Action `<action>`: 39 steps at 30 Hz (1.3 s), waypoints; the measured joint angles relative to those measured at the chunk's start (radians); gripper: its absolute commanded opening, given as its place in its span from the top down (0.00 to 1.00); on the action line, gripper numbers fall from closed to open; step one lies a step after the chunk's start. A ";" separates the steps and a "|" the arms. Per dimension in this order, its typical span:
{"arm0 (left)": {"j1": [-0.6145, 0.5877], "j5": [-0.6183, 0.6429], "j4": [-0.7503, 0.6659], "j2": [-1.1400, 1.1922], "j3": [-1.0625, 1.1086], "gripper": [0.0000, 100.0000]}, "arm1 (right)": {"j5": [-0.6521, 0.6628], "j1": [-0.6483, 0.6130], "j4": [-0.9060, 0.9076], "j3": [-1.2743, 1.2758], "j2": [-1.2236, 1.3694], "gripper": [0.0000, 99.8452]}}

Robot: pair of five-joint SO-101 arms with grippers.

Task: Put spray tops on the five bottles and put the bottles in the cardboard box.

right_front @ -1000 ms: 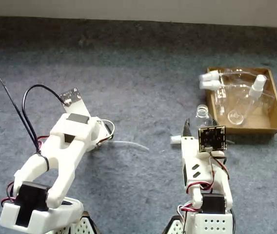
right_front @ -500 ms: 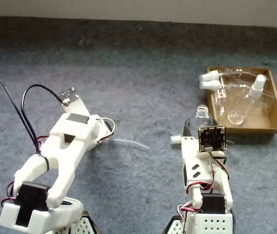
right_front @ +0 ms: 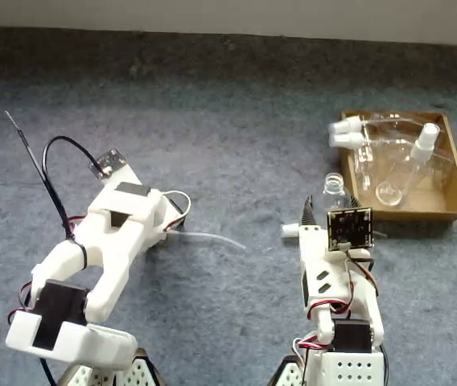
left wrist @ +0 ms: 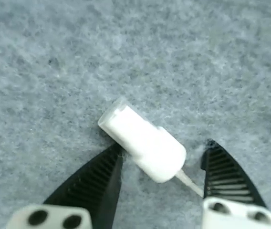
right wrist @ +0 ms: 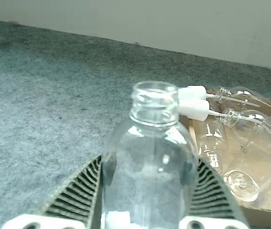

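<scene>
1. Left claw: the jaws are spread and low over the bench. Between them lies a white top, on its side on the grey pile. One fingertip is just beside the top's body. The other is apart from it, next to the thin tube that runs out of the top's end. Nothing is pinched. In the high view the tube lies flat on the bench and points away from the left arm toward the right arm.

2. Right claw: the jaws are pressed against both sides of a clear bottle, which stands upright between them. Its neck is open (no top is fitted). In the high view you find this bottle held above the bench just beside the box, outside its near left corner.

3. Box: it sits on the bench beyond the right claw, well apart from the left claw. Clear bottles lie on their sides in it, overlapping, so you cannot count them reliably. Two white capped ends stick out over its left wall, and a third lies toward its far right.
</scene>
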 measured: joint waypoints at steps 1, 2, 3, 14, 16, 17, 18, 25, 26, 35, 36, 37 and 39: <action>-0.006 0.018 0.002 0.023 -0.014 0.78 | 0.000 0.000 0.000 0.000 0.000 0.87; -0.012 0.028 0.002 0.044 -0.026 0.78 | 0.000 0.000 0.000 0.000 0.000 0.87; -0.017 0.034 0.003 0.063 -0.037 0.78 | 0.000 0.000 0.000 0.000 0.000 0.87; -0.023 0.046 0.003 0.095 -0.064 0.78 | 0.000 -0.002 0.000 0.000 0.000 0.87; -0.023 0.046 0.003 0.095 -0.064 0.79 | 0.000 -0.005 0.000 0.000 0.000 0.87; -0.023 0.046 0.003 0.095 -0.064 0.81 | 0.000 -0.008 0.000 0.000 0.000 0.87; -0.023 0.052 0.003 0.095 -0.064 0.83 | 0.000 -0.012 0.000 0.000 0.000 0.87; -0.023 0.075 0.003 0.097 -0.098 0.98 | 0.000 -0.014 0.000 0.000 0.000 0.87; -0.021 0.075 0.003 0.097 -0.104 0.96 | 0.000 -0.014 0.000 0.000 0.000 0.87; -0.023 0.021 0.003 0.107 -0.126 0.78 | 0.000 -0.014 0.000 0.000 0.000 0.87; -0.023 -0.018 0.003 0.107 -0.127 0.77 | 0.000 -0.014 0.000 0.000 0.000 0.87; -0.025 -0.060 0.003 0.109 -0.127 0.77 | 0.000 -0.015 0.000 0.000 0.000 0.87; -0.032 -0.133 0.003 0.109 -0.127 0.77 | 0.000 -0.015 0.000 0.000 0.000 0.87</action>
